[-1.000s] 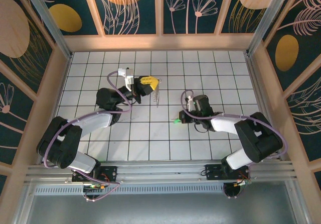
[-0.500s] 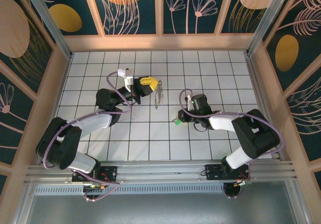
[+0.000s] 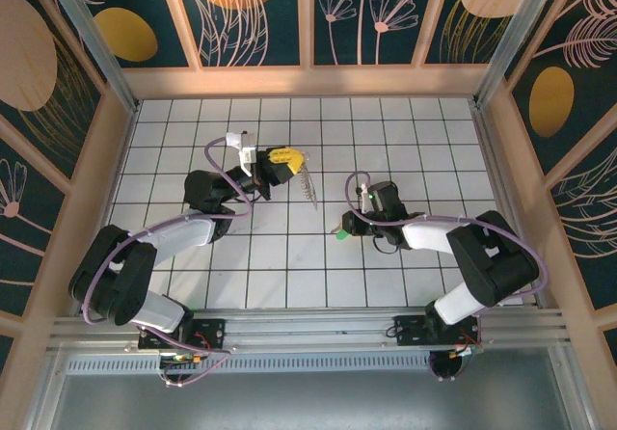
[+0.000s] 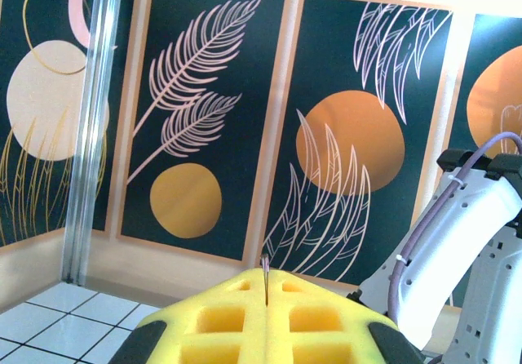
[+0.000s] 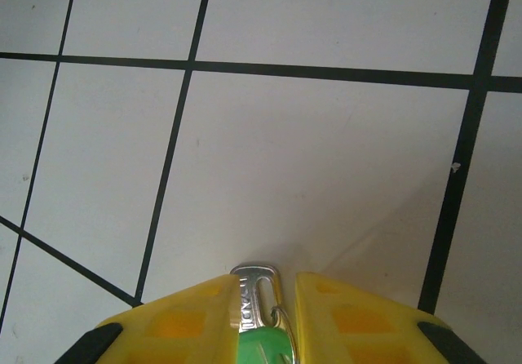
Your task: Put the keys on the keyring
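The left gripper (image 3: 289, 157) is raised over the far-left part of the white tiled tabletop (image 3: 434, 141), its yellow fingers (image 4: 220, 319) pressed together on the keyring (image 3: 308, 187). The keyring hangs from the fingertips as a thin, greyish, jagged strip slanting toward the middle of the tabletop. In the left wrist view only a thin dark sliver of it stands up in the seam between the two closed fingers, against the patterned wall panels. The right gripper (image 3: 349, 228) is low over the tabletop, to the right of centre, pointing left and toward the near edge. The green key (image 3: 340, 234) lies at its tips, well apart from the keyring. In the right wrist view the fingers (image 5: 179, 323) stand a little apart with the key between them. Its silver end, with a slot-like hole, pokes out past the fingertips over a tile and its green head sits deeper in the gap. A narrow slit of space and a fine wire loop show beside the right-hand finger, so the grip looks narrow and loose rather than clamped.
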Robot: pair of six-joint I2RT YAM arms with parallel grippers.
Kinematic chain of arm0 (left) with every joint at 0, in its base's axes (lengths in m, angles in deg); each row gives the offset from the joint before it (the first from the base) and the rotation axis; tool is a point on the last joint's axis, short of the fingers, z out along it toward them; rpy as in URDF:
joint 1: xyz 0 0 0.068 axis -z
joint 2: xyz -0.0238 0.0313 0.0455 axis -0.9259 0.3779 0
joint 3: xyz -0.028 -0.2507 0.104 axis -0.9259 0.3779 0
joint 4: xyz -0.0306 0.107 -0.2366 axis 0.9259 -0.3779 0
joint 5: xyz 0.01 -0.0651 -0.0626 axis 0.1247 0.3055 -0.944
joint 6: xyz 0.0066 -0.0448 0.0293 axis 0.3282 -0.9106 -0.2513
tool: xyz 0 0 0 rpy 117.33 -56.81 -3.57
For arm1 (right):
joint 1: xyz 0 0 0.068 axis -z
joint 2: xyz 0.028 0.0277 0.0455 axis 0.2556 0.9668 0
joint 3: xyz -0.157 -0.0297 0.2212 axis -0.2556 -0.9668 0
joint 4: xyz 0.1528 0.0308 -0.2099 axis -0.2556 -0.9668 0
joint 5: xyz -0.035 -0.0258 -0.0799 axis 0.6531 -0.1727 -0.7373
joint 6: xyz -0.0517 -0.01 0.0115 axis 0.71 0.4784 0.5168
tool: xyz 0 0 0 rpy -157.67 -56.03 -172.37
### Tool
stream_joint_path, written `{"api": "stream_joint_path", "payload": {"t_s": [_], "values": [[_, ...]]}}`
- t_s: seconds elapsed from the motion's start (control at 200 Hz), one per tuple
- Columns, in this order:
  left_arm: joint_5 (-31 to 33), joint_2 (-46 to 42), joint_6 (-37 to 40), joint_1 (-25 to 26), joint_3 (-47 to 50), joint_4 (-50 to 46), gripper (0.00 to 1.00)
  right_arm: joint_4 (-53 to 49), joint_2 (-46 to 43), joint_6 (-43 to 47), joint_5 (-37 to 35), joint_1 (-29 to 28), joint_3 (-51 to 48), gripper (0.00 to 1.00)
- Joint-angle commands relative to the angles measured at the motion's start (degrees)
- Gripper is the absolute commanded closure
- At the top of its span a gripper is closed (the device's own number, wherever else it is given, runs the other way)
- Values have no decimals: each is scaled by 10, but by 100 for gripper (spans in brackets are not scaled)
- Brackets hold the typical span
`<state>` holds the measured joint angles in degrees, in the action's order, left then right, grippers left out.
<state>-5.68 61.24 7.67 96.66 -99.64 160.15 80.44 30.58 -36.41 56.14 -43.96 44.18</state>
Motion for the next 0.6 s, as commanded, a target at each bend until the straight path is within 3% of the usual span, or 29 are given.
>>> {"api": "stream_joint_path", "payload": {"t_s": [0.0, 0.596], "values": [[2, -14, -5, -3, 2, 30, 100, -11, -23, -2, -8, -5, -11, 76], [3, -14, -5, -2, 2, 30, 100, -4, -14, 0, 0, -5, -18, 84]]}}
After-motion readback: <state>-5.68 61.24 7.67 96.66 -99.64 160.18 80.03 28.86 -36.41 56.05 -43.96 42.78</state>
